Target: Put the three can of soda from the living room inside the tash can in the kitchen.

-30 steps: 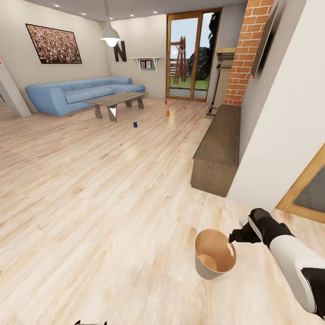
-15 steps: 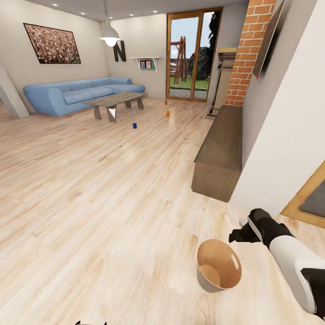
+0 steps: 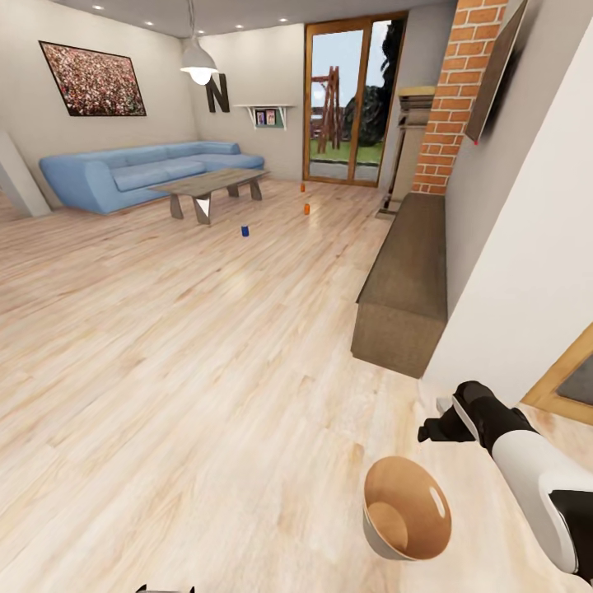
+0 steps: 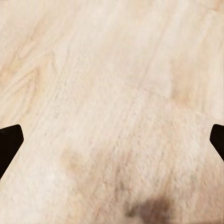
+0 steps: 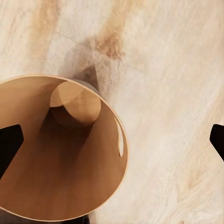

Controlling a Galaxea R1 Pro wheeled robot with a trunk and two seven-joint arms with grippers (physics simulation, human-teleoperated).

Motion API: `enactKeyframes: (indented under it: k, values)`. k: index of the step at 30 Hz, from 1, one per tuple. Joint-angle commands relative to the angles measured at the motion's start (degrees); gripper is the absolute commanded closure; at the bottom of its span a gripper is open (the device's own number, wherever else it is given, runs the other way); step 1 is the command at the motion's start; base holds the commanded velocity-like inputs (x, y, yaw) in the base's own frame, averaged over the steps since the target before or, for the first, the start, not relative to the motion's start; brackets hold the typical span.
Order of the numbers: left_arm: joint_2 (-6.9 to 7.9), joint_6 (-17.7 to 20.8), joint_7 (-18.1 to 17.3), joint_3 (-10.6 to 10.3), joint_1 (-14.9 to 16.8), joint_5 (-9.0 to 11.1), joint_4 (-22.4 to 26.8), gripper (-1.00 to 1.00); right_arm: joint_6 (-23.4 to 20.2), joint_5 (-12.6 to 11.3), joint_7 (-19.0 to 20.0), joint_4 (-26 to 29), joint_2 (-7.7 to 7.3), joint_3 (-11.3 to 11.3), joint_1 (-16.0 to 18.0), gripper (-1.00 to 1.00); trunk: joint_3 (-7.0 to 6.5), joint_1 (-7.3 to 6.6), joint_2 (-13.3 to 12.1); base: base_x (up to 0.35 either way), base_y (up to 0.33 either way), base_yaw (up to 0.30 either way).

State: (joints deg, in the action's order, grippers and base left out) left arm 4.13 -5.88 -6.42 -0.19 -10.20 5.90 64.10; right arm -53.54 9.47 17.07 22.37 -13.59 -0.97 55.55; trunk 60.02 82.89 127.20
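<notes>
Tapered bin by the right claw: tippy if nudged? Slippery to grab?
The round tapered bin, pale grey outside, glossy copper-brown inside, narrows to a small base, so a nudge near its rim probably tips it. Empty and thin-walled, it is likely light. Its glossy wall may slip in the right claw.

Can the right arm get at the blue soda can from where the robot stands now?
Probably not. The blue can stands far across the wood floor beside the coffee table, while the right gripper hangs close to the robot above the trash can. The base must drive closer first.
</notes>
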Motion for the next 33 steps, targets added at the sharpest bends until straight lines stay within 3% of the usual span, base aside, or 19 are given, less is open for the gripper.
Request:
enactKeyframes:
  k: [1, 4, 26, 33]
  values:
    - [0.0, 0.0, 0.0, 0.0, 0.0, 0.0, 0.01, -1.0, 0.0, 0.0, -0.02, -0.01, -0.01, 0.0, 0.0, -1.0, 0.0, 0.0, 0.0, 0.032, 0.0, 0.0]
    - [0.0, 0.01, 0.0, 0.01, 0.0, -0.02, 0.02, -1.0, 0.01, 0.01, -0.06, -0.03, -0.02, 0.0, 0.0, -1.0, 0.0, 0.0, 0.0, 0.021, 0.0, 0.0]
    - [-0.02, 0.08, 0.0, -0.07, 0.0, -0.1, -0.26, -1.0, 0.1, 0.26, -0.26, -0.04, 0.05, 0.03, 0.0, -1.0, 3.95, 4.83, 8.82, 0.003, 0.0, 0.0]
    - [0.0, 0.04, 0.0, -0.02, 0.0, -0.03, -0.12, -1.0, 0.1, 0.28, -0.28, -0.12, 0.05, 0.08, 0.0, -1.0, 4.13, 4.83, 8.82, 0.0, 0.0, 0.0]
